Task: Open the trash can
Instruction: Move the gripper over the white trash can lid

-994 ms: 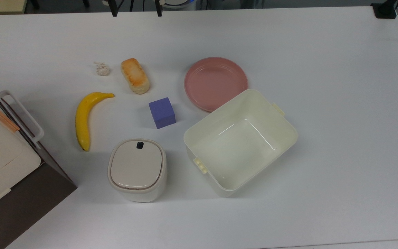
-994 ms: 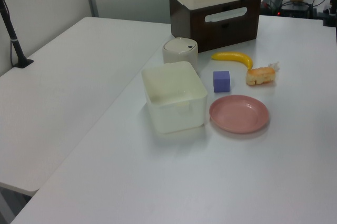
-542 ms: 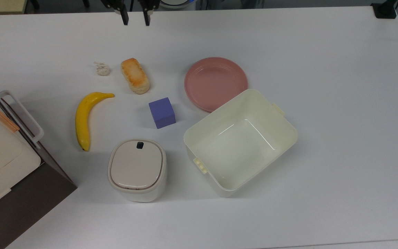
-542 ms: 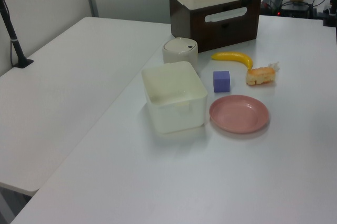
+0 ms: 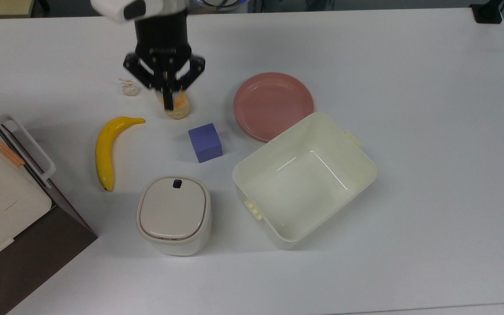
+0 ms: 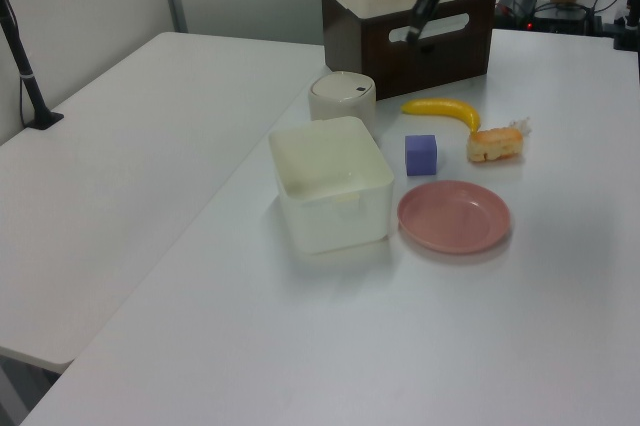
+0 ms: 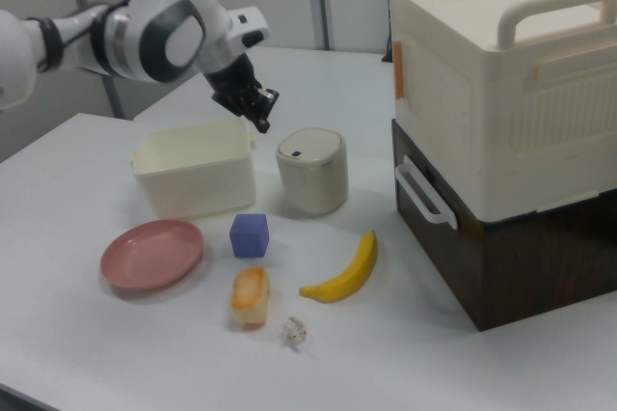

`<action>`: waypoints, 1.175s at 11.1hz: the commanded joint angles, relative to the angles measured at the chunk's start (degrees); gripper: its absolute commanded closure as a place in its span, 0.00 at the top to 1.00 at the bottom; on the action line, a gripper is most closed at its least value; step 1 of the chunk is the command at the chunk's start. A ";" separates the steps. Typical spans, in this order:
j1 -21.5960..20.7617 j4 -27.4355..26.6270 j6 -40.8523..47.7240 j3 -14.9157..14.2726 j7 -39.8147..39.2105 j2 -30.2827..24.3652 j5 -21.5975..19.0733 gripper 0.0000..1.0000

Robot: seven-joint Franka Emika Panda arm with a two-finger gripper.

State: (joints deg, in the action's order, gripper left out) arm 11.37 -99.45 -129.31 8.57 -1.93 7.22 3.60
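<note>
Since a second ago the gripper (image 5: 168, 103), fingers nearly together, has swung in over the table. Near the table's front edge, the trash can (image 5: 173, 215) looks light, rigid; press its dark button (image 5: 176, 183).

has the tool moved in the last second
Yes. In the top view the tool has come down from the top edge and now overlaps the bread, toward the trash can.
</note>
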 commanded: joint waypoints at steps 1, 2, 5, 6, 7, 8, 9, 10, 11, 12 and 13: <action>-0.39 3.72 -7.87 -0.40 -0.79 8.66 1.58 0.00; -0.56 4.26 -10.58 -0.40 -0.71 12.09 2.81 0.00; -1.96 8.46 -13.95 -0.31 -0.01 20.18 9.22 0.00; -1.97 10.84 -13.95 -0.23 0.96 20.82 9.15 0.00; -1.71 11.12 -13.95 -0.14 1.05 20.65 9.15 0.00; -1.53 11.12 -13.95 -0.05 1.05 19.95 9.15 0.00; -1.18 11.12 -13.95 -0.05 0.97 19.16 9.15 0.00; -1.01 11.12 -13.86 -0.05 1.05 18.80 9.06 0.00; -0.92 11.12 -13.95 -0.05 1.14 18.45 8.97 0.00; -0.83 11.12 -14.04 -0.05 1.05 18.62 9.06 0.00; -0.83 11.38 -17.17 -0.05 1.14 18.97 8.97 0.00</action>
State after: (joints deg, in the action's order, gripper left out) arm 10.52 -87.43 -143.84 8.65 -1.77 27.08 11.81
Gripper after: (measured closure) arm 0.991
